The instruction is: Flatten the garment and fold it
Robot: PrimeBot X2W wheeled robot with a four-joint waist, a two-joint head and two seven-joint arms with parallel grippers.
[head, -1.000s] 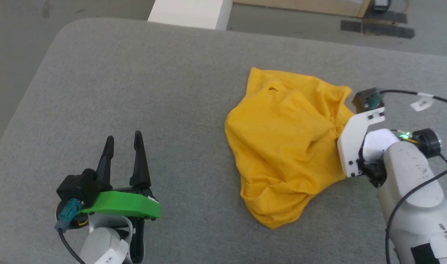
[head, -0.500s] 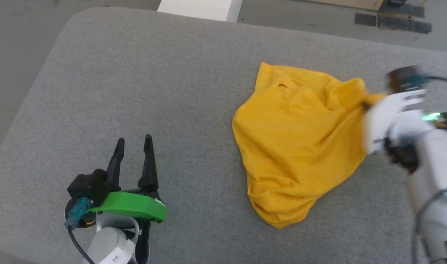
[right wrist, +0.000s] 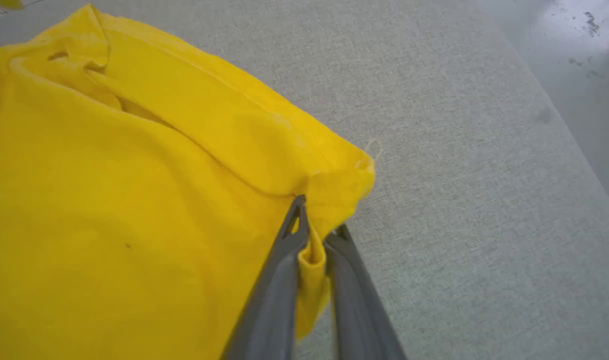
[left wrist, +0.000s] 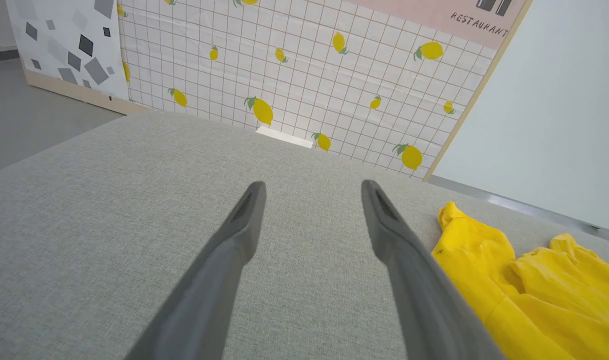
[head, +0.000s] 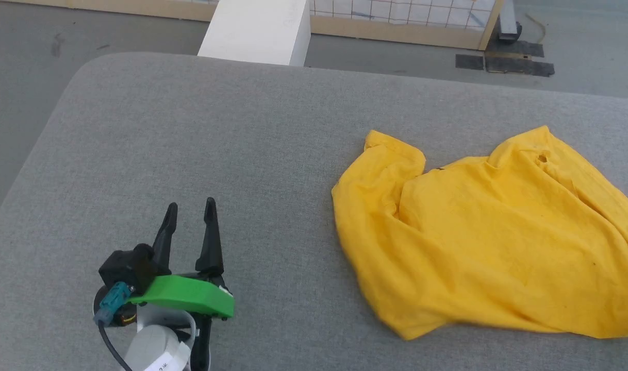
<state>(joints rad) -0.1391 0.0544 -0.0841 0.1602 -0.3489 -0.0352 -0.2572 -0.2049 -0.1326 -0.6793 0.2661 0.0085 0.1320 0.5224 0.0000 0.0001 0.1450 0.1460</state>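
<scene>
The garment (head: 489, 232) is a mustard-yellow t-shirt lying spread and wrinkled on the right half of the grey padded table (head: 200, 144), running off the head view's right edge. No print shows on it. My left gripper (head: 189, 212) rests open at the lower left, well clear of the cloth; the left wrist view has its fingers (left wrist: 234, 240) apart over bare table with the garment (left wrist: 524, 295) to their right. In the right wrist view my right gripper (right wrist: 318, 220) is shut on a corner fold of the garment (right wrist: 134, 200), with cloth pinched between the fingers.
A white block (head: 257, 31) stands beyond the table's far edge. Behind it are a tiled lemon-print panel (left wrist: 294, 75) and grey floor with black tape patches (head: 505, 63). The table's rounded left corner (head: 82, 72) drops to the floor.
The right gripper has pulled the garment's corner to the right and left the head view; the crumpled heap has stretched out wider. The head camera also shifted. The left gripper has stayed put.
</scene>
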